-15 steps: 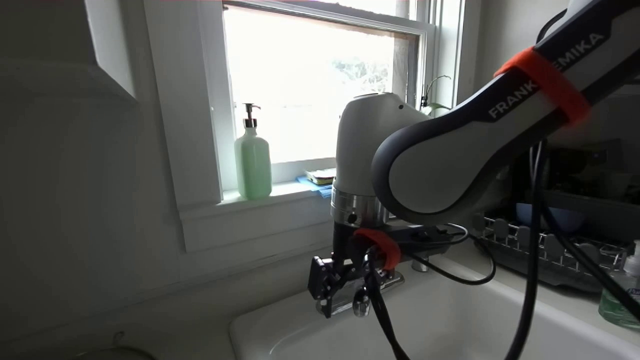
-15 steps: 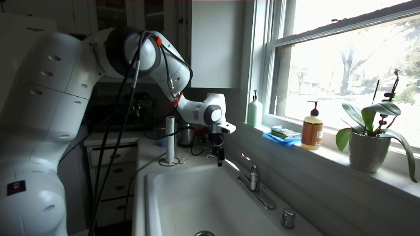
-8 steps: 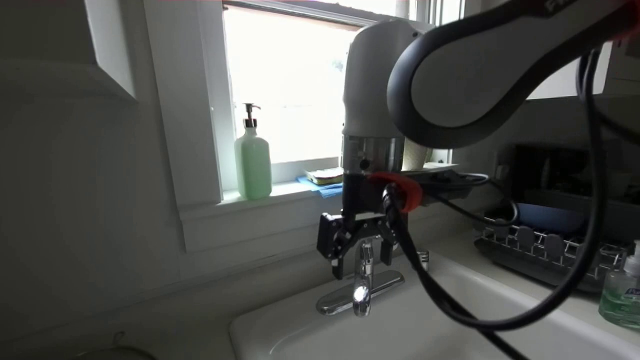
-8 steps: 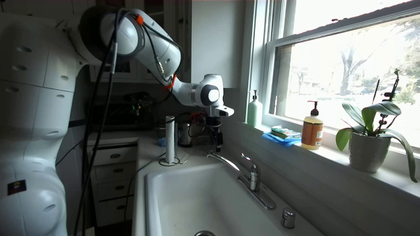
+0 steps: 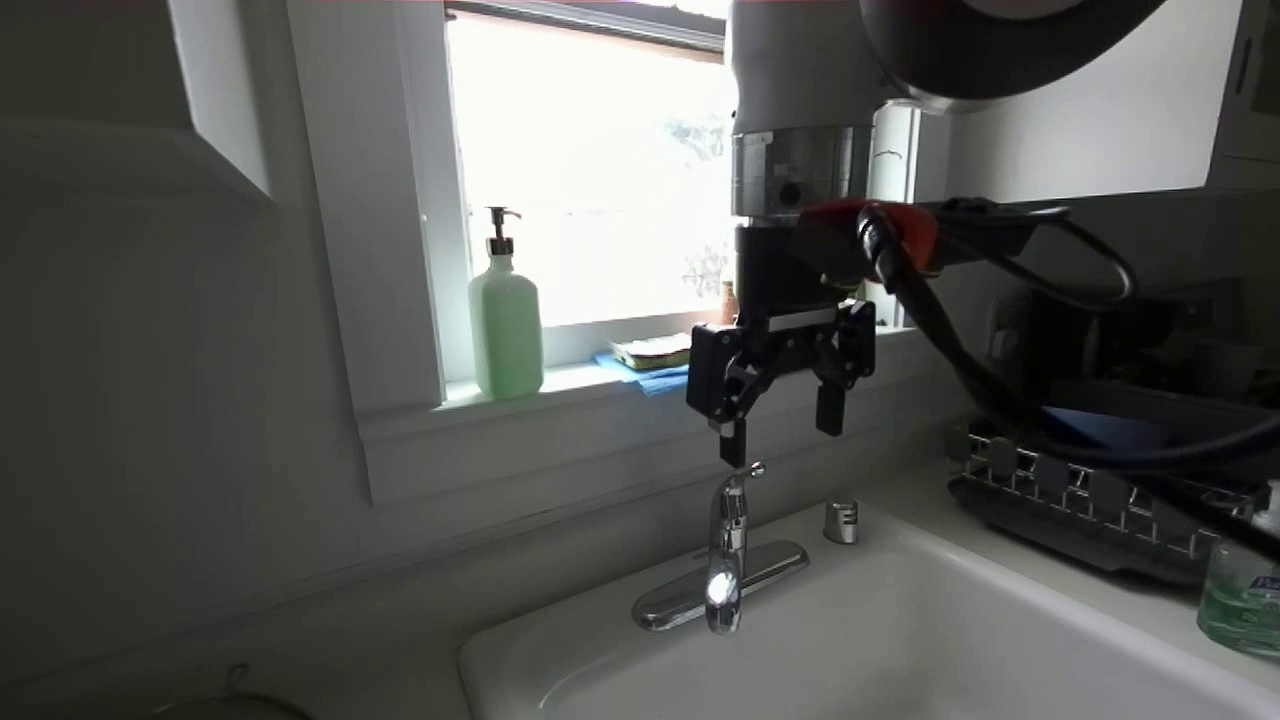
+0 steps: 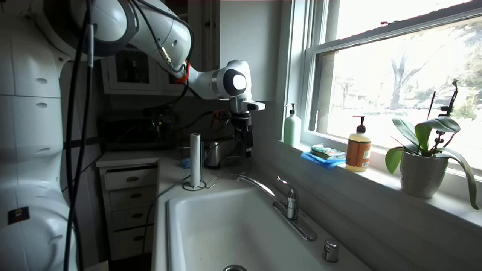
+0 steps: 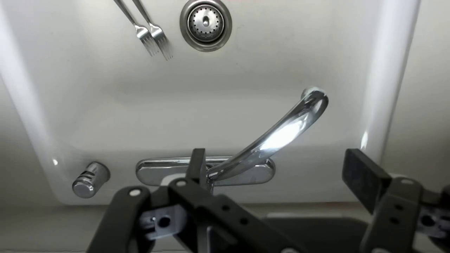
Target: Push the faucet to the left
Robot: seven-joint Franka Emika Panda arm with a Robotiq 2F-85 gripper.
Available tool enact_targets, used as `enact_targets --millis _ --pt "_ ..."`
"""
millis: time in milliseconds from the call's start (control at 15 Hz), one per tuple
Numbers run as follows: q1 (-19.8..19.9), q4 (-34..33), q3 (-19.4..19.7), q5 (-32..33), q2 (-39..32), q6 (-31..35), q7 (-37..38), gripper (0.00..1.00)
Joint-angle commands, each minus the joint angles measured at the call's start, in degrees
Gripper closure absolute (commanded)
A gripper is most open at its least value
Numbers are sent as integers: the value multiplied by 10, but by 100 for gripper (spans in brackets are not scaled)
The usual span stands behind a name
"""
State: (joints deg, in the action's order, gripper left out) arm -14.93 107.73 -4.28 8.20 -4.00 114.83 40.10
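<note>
The faucet (image 6: 291, 206) stands at the back of the sink (image 6: 222, 222), presumably so its slanting spout (image 7: 280, 137) empties inside, while the hand (image 5: 782, 441) hangs above, apart, fingers (image 7: 364, 179) spread around nothing, likely for clearance, and a soap bottle (image 5: 506, 335) sits handy on the windowsill (image 5: 571, 378).

Bright window (image 5: 590, 180), dim wall (image 5: 180, 420)
</note>
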Motion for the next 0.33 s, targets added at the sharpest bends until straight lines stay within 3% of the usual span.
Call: enact_targets --millis 0,267 --pt "16 -2 -17 2 4 -7 1 0" --pt "17 -1 -18 3 6 -8 1 0"
